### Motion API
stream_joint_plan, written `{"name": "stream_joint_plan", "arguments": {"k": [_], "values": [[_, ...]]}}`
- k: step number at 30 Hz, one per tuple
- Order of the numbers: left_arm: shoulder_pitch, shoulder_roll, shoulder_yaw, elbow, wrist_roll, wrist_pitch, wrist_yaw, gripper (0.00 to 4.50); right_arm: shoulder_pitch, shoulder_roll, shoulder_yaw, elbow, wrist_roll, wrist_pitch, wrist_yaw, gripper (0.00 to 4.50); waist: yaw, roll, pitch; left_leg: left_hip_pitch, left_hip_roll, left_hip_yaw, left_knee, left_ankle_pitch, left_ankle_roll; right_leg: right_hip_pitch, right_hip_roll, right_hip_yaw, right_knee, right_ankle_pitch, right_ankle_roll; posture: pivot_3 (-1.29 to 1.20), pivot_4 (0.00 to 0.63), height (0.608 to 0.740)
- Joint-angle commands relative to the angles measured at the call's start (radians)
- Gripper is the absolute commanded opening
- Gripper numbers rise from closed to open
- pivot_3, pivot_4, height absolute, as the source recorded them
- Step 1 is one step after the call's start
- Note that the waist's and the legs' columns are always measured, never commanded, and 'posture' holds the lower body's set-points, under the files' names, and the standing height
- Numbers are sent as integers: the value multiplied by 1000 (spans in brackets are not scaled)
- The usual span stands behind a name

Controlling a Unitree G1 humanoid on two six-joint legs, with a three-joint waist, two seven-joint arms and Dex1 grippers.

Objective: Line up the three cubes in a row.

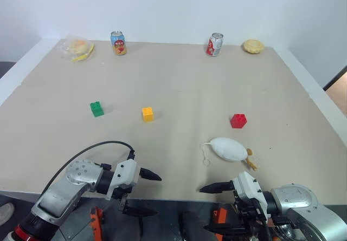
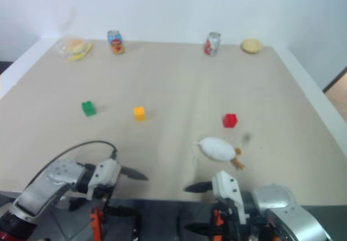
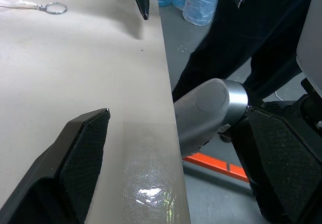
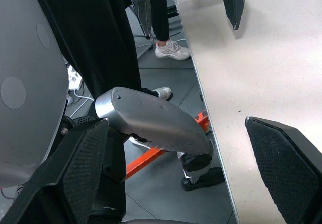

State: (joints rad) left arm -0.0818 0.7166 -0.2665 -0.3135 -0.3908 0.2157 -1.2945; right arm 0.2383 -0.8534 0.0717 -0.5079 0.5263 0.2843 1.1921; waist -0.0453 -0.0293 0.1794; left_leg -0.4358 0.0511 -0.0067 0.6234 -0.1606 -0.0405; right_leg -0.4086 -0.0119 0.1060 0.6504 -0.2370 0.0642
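Note:
Three small studded cubes lie apart on the beige table point(image 1: 179, 84): a green cube point(image 1: 97, 109) at the left, a yellow cube point(image 1: 147, 114) a little to its right, and a red cube point(image 1: 238, 121) farther right. My left gripper point(image 1: 145, 193) hangs at the table's front edge on the left, pointing right, open and empty. My right gripper point(image 1: 210, 208) faces it from the right, pointing left, also open and empty. Both grippers are well short of the cubes. In the left wrist view one finger point(image 3: 85, 148) stands over the tabletop, the other off the edge.
A white plush toy point(image 1: 229, 149) with a key ring lies just in front of the red cube. Two drink cans point(image 1: 118, 43) point(image 1: 214, 44), a wrapped snack point(image 1: 77, 48) and a bun point(image 1: 253, 46) stand along the back. A person's white shoe point(image 4: 171, 50) is on the floor beside the table.

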Motion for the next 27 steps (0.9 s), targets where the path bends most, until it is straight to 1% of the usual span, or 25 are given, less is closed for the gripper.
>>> {"name": "stream_joint_plan", "arguments": {"k": [1,7,22,24,26,27], "values": [[2,0,3,1,3,-34,-12,4467,8,-7,-20,-25,3,-19,9,4500,0,0,0,0,0,0,0,0,0,0,0,0,0,0,0,0,150,736],[5,-2,-3,16,8,-75,-31,4467,14,-12,-15,-25,0,-25,18,4500,0,0,0,0,0,0,0,0,0,0,0,0,0,0,0,0,150,736],[7,-1,7,-6,8,-98,-37,4467,36,-33,-28,-58,16,-17,29,4500,0,0,0,0,0,0,0,0,0,0,0,0,0,0,0,0,150,736],[-8,-16,20,-11,-18,-75,-21,4467,26,-30,-65,-75,59,9,10,4500,0,0,0,0,0,0,0,0,0,0,0,0,0,0,0,0,150,736],[-49,-44,52,-23,-84,3,21,4467,-9,-27,-124,-86,116,48,-24,4500,0,0,0,0,0,0,0,0,0,0,0,0,0,0,0,0,150,736],[-82,-70,72,-30,-119,40,55,4467,-51,-34,-159,-81,147,95,-63,4500,0,0,0,0,0,0,1,0,0,1,0,0,0,0,0,0,150,736]]}}
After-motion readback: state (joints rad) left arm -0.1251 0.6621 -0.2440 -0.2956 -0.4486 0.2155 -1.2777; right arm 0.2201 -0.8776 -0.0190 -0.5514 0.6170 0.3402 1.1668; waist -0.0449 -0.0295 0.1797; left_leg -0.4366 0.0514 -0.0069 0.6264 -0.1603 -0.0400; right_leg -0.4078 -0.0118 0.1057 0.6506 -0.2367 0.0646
